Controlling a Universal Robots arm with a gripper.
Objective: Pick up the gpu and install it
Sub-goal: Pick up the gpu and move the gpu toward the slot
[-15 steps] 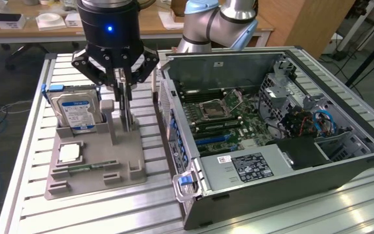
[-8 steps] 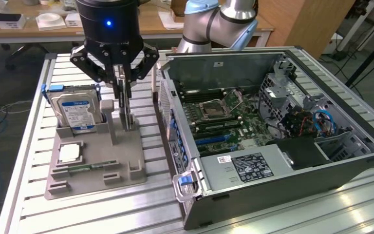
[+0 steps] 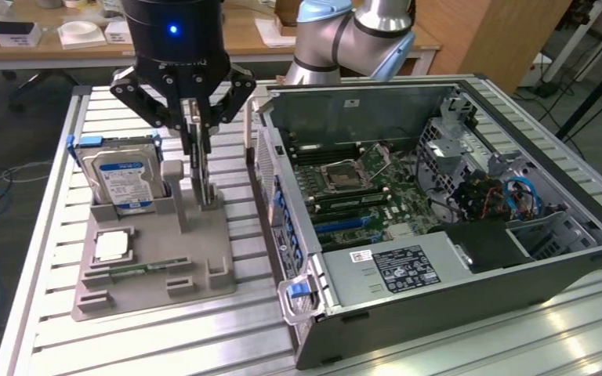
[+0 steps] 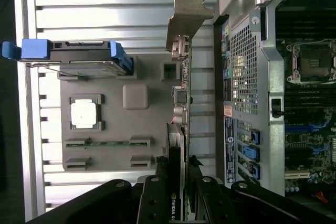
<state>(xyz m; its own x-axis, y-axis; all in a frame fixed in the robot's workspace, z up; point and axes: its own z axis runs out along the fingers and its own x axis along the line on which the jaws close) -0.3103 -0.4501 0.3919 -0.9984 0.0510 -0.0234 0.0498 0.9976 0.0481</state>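
The gpu (image 3: 207, 182) is a thin black card held on edge above the grey holder (image 3: 165, 294). In the wrist view the gpu (image 4: 177, 145) shows edge-on, its silver bracket (image 4: 185, 11) at the end away from the fingers. My gripper (image 3: 198, 145) comes straight down over the card. Its black fingers (image 4: 157, 187) press on both faces of the card's near end, so my gripper (image 4: 176, 184) is shut on it. The card's lower edge is lifted clear of the holder. The open computer case (image 3: 437, 219) lies at the exterior view's right of the holder.
The holder (image 4: 136, 124) carries a silver blue-labelled hard drive (image 3: 123, 182), a CPU (image 3: 113, 245) and a green RAM stick (image 3: 139, 269). The case's perforated rear wall (image 4: 247, 77) stands close beside the card. The motherboard (image 3: 369, 188) with blue slots (image 3: 343, 227) lies exposed inside.
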